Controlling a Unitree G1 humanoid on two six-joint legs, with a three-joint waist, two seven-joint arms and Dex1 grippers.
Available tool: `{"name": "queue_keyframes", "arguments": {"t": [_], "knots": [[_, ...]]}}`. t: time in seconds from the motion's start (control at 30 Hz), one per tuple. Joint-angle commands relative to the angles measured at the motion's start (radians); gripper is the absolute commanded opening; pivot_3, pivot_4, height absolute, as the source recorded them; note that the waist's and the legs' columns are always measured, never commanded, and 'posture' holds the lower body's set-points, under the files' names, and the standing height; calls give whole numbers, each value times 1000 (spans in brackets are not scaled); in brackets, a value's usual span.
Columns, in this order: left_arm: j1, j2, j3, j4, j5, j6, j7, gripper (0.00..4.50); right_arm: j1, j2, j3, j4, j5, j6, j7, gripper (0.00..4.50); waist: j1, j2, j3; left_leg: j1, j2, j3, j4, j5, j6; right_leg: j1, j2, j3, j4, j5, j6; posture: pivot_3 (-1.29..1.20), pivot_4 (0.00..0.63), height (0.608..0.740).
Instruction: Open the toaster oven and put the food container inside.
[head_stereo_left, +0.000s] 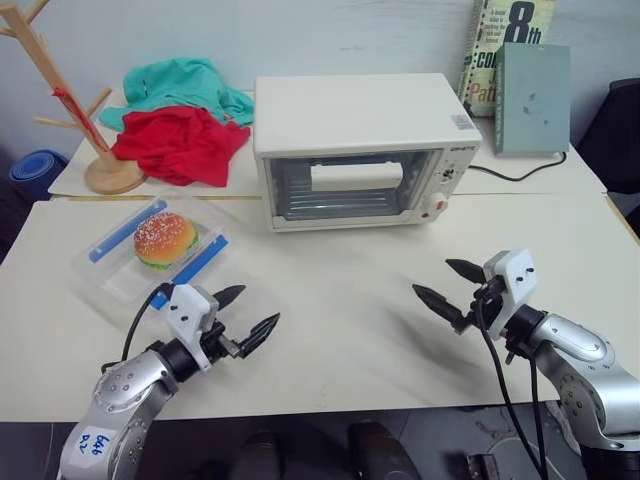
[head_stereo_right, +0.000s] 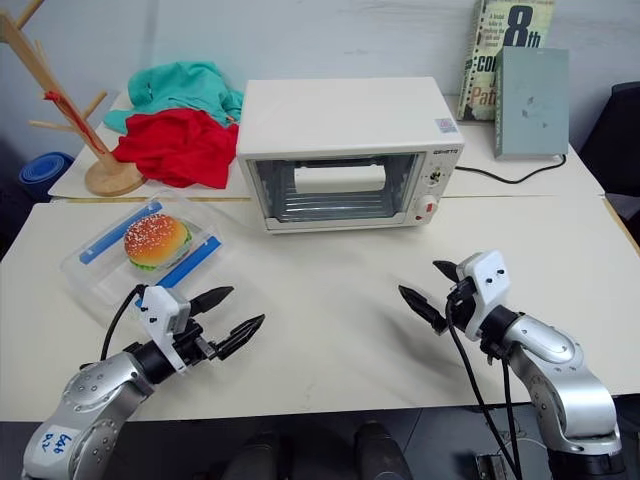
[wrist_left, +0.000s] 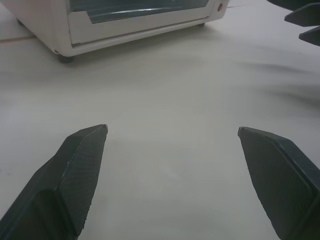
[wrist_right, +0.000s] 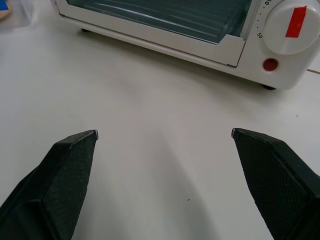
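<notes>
Two pale tabletops (head_stereo_left: 330, 330) butt together, the largest items here. Astride the seam stands the boxy cream-white toaster oven (head_stereo_left: 360, 150) with clear glass door shut, wire rack visible inside, red-marked knobs on its right panel.

Beside it: a heap of teal and red cloth (head_stereo_left: 180, 120), a wooden peg stand (head_stereo_left: 75, 110), upright books (head_stereo_left: 520, 75), and a black cord (head_stereo_left: 515, 172) trailing from the oven.

On the near top, left of the oven and well apart from it, lies the shallow clear plastic food container (head_stereo_left: 150, 250) with two blue side clips and a toy hamburger inside.

The left gripper (head_stereo_left: 248, 315) and right gripper (head_stereo_left: 448, 288) hover above the bare table, fingers spread wide, holding nothing.

Risks, as judged:
- The oven looks light; a pull on the door could drag or tip it forward unless braced.
- The door drops towards the table edge, narrowing approach room.
- The container's slick, shallow walls may slip from a pinch, or it may catch the rack on entry.
</notes>
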Motion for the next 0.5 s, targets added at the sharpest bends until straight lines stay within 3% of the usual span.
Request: {"name": "queue_keyframes", "arguments": {"t": [0.03,0.2,0.5], "knots": [[-23,8,-22,-22,17,12,20,4415,-6,5,-27,-32,12,-18,-8,4446,0,0,0,0,0,0,0,0,0,0,0,0,0,0,0,0,150,740],[-45,-7,0,-3,13,60,74,4415,-9,9,-21,-29,6,-13,-22,4446,0,0,0,0,0,0,0,0,0,0,1,0,1,0,0,0,150,740],[-79,13,19,14,-48,71,18,4415,-53,20,-44,-23,77,58,-59,4446,0,0,0,0,0,0,1,0,0,0,0,0,1,0,0,0,150,740]]}}
